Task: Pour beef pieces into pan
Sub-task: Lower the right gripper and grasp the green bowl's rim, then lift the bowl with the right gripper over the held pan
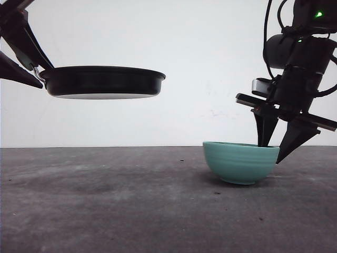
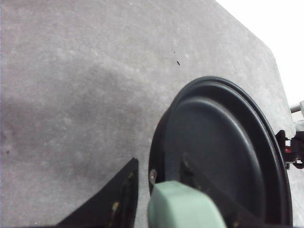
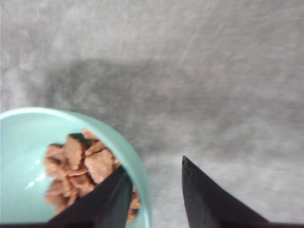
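The black pan (image 1: pixel 102 81) hangs level in the air at the left, well above the table. My left gripper (image 1: pixel 45 76) is shut on its pale mint-green handle (image 2: pixel 183 209); the pan's inside (image 2: pixel 223 142) holds nothing. The beef pieces (image 3: pixel 80 161) lie in a loose heap in a teal bowl (image 1: pixel 239 163) that stands on the table at the right. My right gripper (image 1: pixel 270 154) is open and straddles the bowl's right rim (image 3: pixel 137 166), with one finger inside over the beef and the other outside.
The dark grey table (image 1: pixel 105 200) runs under both arms, with a few small crumbs (image 1: pixel 217 193) near the bowl. A white wall stands behind. The right arm (image 1: pixel 300 63) rises above the bowl.
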Tool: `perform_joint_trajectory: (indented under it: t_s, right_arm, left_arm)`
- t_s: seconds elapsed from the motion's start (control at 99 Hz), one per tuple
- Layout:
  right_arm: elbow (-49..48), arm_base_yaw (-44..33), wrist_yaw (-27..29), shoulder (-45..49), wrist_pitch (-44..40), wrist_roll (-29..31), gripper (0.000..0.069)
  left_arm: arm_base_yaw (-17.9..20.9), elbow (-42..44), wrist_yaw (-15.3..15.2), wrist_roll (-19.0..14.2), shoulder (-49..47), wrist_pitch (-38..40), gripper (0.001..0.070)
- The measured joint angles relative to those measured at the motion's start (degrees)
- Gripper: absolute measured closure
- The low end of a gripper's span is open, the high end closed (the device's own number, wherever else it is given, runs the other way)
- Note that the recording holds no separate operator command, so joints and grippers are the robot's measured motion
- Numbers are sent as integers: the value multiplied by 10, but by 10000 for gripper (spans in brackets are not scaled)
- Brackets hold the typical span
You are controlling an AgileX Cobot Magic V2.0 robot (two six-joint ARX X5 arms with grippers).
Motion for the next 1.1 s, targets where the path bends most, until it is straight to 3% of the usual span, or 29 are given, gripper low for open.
perform_joint_trajectory:
  t_s: [0.192, 0.303, 0.404, 0.768, 0.97, 1.102]
  right_arm:
    - [0, 21, 1, 0, 8, 3, 509]
    - [0, 26, -8, 2, 11, 3, 632]
    - [0, 28, -27, 12, 10, 3, 674]
    - [0, 40, -83, -14, 40, 1, 680]
    - [0, 74, -80, -116, 80, 1, 680]
    - [1, 126, -44, -172, 97, 1, 680]
  left_arm:
    - [0, 0, 0, 1, 0, 0, 580]
    - [0, 0, 0, 1, 0, -5, 581]
    - [0, 0, -1, 2, 0, -24, 581]
    - [0, 0, -16, 24, 0, -81, 581]
    - [-6, 0, -16, 30, 0, -92, 581]
    - [-19, 0, -16, 30, 0, -93, 581]
